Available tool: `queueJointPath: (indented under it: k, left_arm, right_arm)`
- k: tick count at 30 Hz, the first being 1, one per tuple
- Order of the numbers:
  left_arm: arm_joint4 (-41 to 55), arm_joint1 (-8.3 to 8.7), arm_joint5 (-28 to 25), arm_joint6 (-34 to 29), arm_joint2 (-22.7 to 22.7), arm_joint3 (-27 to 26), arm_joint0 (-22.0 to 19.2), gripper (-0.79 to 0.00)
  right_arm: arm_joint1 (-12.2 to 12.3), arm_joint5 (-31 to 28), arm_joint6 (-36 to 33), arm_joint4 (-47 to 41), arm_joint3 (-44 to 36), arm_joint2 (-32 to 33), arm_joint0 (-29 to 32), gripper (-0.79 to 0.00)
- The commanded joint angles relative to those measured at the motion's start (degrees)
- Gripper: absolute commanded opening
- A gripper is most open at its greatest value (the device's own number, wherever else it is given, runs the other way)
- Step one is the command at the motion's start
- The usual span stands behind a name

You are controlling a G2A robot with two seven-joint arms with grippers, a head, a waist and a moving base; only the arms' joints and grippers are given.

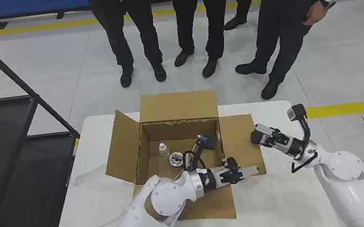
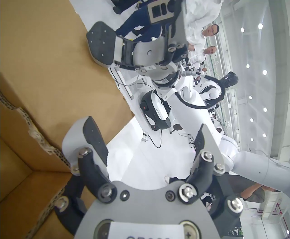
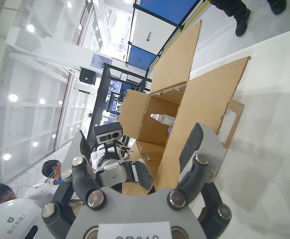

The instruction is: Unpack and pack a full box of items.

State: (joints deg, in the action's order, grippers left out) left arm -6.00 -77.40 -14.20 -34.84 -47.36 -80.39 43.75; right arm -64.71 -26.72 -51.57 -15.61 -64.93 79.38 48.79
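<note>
An open cardboard box (image 1: pixel 178 124) stands mid-table with its flaps spread. Inside lie a white spray bottle (image 1: pixel 163 149) (image 3: pixel 162 118) and a dark round item (image 1: pixel 176 159). My left gripper (image 1: pixel 235 171) (image 2: pixel 147 140) is open at the near corner of the right-hand flap (image 1: pixel 240 144) (image 2: pixel 45 68), one finger close beside the cardboard. My right gripper (image 1: pixel 261 135) (image 3: pixel 138 147) is open at the outer edge of that same flap (image 3: pixel 192 101), facing the left gripper (image 3: pixel 138 173). Neither holds anything.
The white table (image 1: pixel 282 204) has bare surface to the right of and in front of the box. A black metal rack (image 1: pixel 6 128) stands to the left. Several people stand on the floor beyond the table's far edge.
</note>
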Motion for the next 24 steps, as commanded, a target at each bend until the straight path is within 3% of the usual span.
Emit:
queueJointPath:
  k: [1,5,13,24]
  left_arm:
    - [-0.68,0.49,-0.22,0.56,-1.88,-1.78,1.09,0.000]
    - [-1.72,2.08,-0.37,1.90,-8.12,-7.32,5.23,0.000]
    - [-3.34,5.30,0.31,4.12,-23.48,-21.04,17.85,0.000]
    - [-1.99,7.22,-0.12,8.06,-38.04,-32.78,31.64,0.000]
  right_arm:
    - [0.07,0.15,-0.10,0.14,0.17,-0.03,0.02,0.000]
    - [0.32,0.55,-1.06,0.56,0.34,0.07,0.07,0.000]
    - [0.46,1.98,-1.93,2.76,0.41,-1.50,-0.57,0.000]
    - [0.02,7.08,1.17,11.11,-1.02,-6.50,-2.84,0.000]
